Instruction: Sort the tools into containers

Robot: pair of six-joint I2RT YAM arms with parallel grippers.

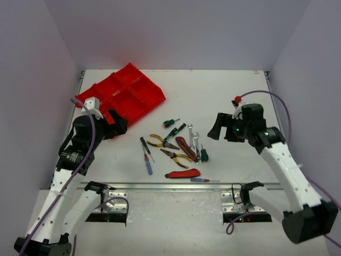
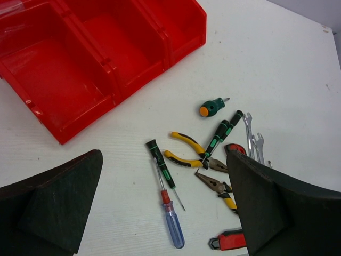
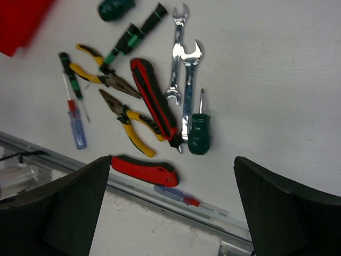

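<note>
Both hands hover empty with jaws spread wide. Your left hand (image 1: 113,126) is beside the red tray (image 1: 144,88) at the far left of the tabletop (image 1: 224,90), and your right hand (image 1: 219,128) is to the right of the tools (image 1: 178,146). The tools lie mixed in a loose cluster mid-tabletop, none in a compartment yet. Start with one lying apart, probably the stubby green screwdriver (image 1: 170,122) at the right, and close across its handle. The overlapping pliers (image 1: 169,149) and touching wrenches (image 1: 193,140) look harder to grip, so leave them for later.
</note>
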